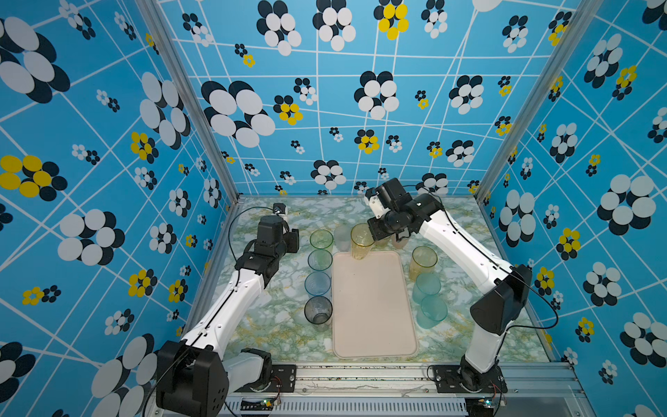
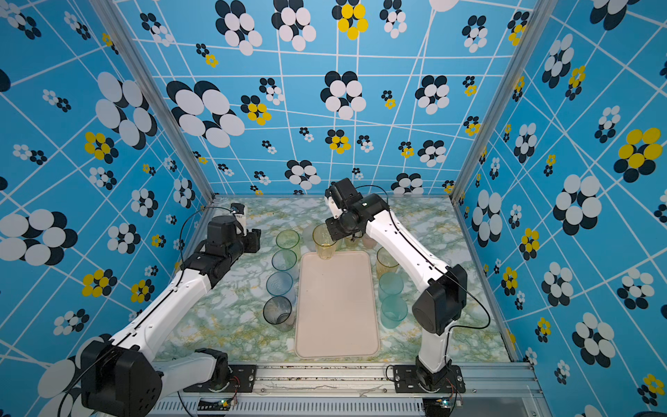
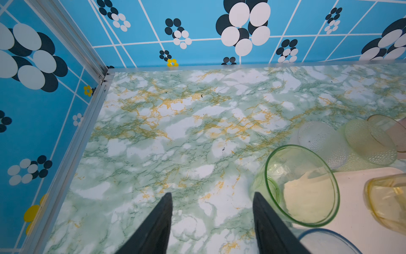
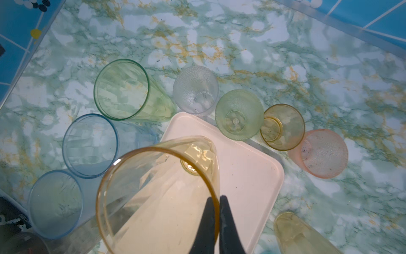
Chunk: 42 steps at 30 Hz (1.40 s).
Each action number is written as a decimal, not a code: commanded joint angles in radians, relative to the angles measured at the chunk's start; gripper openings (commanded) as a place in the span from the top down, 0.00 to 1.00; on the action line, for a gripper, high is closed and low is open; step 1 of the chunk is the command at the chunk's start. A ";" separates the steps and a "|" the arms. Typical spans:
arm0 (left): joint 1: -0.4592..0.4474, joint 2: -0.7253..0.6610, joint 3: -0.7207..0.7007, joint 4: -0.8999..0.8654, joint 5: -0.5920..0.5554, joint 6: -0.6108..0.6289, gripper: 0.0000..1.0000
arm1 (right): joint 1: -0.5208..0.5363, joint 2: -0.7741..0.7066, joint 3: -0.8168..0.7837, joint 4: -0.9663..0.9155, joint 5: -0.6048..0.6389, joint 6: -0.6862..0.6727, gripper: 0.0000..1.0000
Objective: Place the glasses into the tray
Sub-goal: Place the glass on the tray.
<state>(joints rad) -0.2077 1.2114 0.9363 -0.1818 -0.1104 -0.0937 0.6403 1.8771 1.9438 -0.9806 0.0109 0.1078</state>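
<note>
Levelling is advised before the yellow tumbler (image 4: 153, 198), rim-pinched by the right claw (image 4: 216, 198), is set inside the far edge of the tray (image 4: 252, 176); left claw (image 3: 212, 194) half-open, empty.

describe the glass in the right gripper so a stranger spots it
Start at the cream tray on the marble table. At its far end is a tall yellow tumbler, rim pinched by the right gripper. It alone is over the tray; the other glasses stand around it.
</note>
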 commanded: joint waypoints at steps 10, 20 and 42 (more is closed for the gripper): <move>0.015 -0.016 0.036 -0.046 0.025 0.009 0.40 | 0.048 0.188 0.193 -0.062 -0.054 -0.008 1.00; 0.023 -0.015 0.042 -0.054 0.036 0.013 0.40 | 0.050 0.255 0.245 -0.085 -0.017 -0.017 1.00; 0.034 -0.020 0.032 -0.059 0.046 0.015 0.39 | 0.048 0.339 0.261 -0.041 -0.004 0.004 1.00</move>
<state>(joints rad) -0.1822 1.2114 0.9512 -0.2184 -0.0765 -0.0856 0.6880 2.2055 2.1815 -1.0325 0.0002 0.1001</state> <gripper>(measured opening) 0.605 0.052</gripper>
